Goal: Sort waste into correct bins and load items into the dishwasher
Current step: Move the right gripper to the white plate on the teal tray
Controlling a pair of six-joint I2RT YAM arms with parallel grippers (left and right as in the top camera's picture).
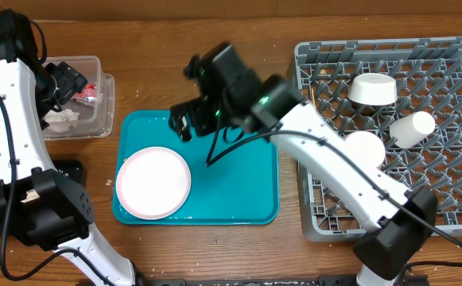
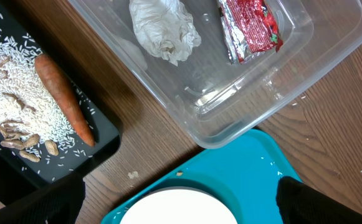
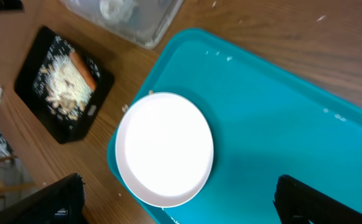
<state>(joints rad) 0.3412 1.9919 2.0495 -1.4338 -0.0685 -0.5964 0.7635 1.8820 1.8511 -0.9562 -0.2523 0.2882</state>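
Observation:
A large pale plate lies on the teal tray; it also shows in the right wrist view. The clear tub holds a crumpled tissue and a red wrapper. The black tray holds a carrot and rice and peanut scraps. The grey dish rack holds two white bowls and a white cup. My left gripper is open and empty above the tub's near corner. My right gripper is open and empty above the teal tray.
The left arm covers most of the black tray in the overhead view. The right arm stretches from the front right across the rack's left edge to the teal tray. A dark cable hangs over the tray.

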